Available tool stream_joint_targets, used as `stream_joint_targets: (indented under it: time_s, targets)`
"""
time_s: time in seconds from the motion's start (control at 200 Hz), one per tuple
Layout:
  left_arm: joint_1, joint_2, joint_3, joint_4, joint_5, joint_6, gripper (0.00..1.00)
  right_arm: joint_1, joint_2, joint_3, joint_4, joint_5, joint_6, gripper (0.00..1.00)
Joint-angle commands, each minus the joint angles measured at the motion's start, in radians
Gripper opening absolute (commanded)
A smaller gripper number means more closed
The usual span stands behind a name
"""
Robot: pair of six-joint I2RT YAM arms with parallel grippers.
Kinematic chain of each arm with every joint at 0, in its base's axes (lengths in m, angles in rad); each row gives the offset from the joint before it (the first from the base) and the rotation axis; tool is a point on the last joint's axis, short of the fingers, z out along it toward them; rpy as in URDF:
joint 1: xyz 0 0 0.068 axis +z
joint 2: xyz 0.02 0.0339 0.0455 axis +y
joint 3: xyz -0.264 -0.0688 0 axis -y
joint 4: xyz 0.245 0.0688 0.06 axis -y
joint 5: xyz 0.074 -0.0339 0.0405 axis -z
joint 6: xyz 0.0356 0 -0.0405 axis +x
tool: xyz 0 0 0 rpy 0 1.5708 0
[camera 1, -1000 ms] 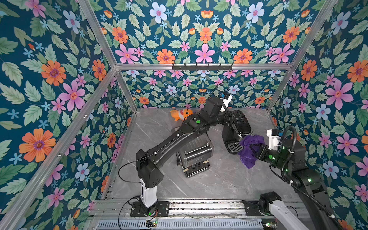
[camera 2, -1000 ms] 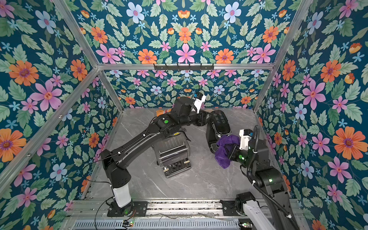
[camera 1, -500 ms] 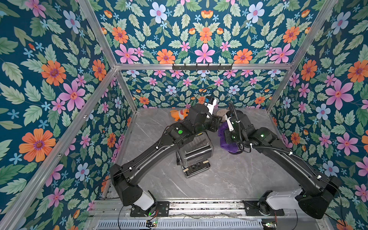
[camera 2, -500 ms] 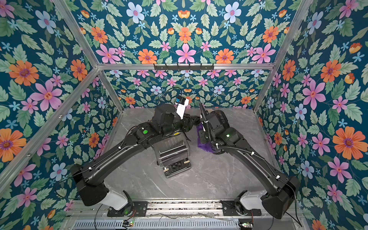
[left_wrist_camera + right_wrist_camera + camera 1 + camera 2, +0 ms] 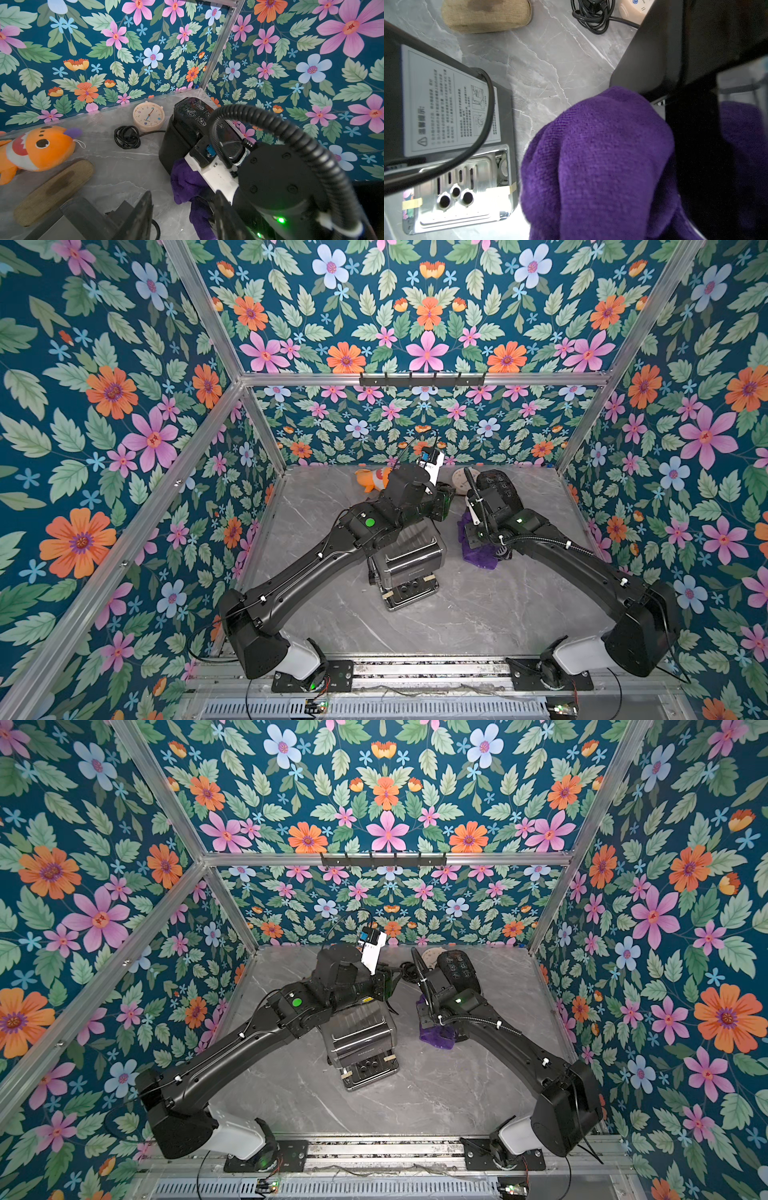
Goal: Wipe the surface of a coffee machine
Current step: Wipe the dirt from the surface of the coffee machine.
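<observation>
My right pincer (image 5: 473, 536) is clamped tight on the purple cloth (image 5: 602, 166), whose bunched folds cover the fingertips in my right wrist view. The cloth is pushed up against the lower side of the coffee machine (image 5: 500, 489), the face that looks toward the middle of the tabletop (image 5: 457, 614), and its loose end trails onto the marble-patterned surface. The coffee machine is black with a row of round buttons on its top. It stands upright near the back wall, toward the right side.

My left pincer (image 5: 184, 195) hovers high above the tabletop just beside the machine. Its jaws are apart with nothing between them, and they point mostly sideways, toward the machine.

A silver appliance (image 5: 409, 564) stands upright under my left forearm, with a warning label showing. Behind it lies a flat brown pad (image 5: 54, 187). An orange plush fish (image 5: 39, 147), a coiled black cable (image 5: 126, 137) and a pale round clock (image 5: 148, 117) sit along the back wall, the clock just beside the machine.
</observation>
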Motion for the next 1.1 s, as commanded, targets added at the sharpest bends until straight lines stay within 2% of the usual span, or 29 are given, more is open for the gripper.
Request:
stream_joint_targets:
  time_s: [0.0, 0.185, 0.37, 0.67, 1.095]
  targets:
    - [0.002, 0.001, 0.001, 0.035, -0.001, -0.001, 0.49, 0.002, 0.012, 0.081, 0.001, -0.015, -0.017, 0.00]
    - [0.002, 0.002, -0.001, 0.039, -0.010, 0.000, 0.49, 0.002, 0.089, 0.269, -0.030, -0.013, -0.061, 0.00]
    - [0.002, 0.006, -0.001, 0.037, -0.012, 0.001, 0.49, -0.021, 0.232, 0.393, -0.055, 0.061, -0.065, 0.00]
    - [0.002, -0.006, -0.016, 0.033, -0.005, 0.000, 0.49, -0.051, 0.346, 0.328, -0.004, 0.035, -0.009, 0.00]
    - [0.003, -0.016, -0.022, 0.038, 0.003, 0.003, 0.49, -0.050, 0.525, 0.333, -0.007, 0.019, -0.003, 0.00]
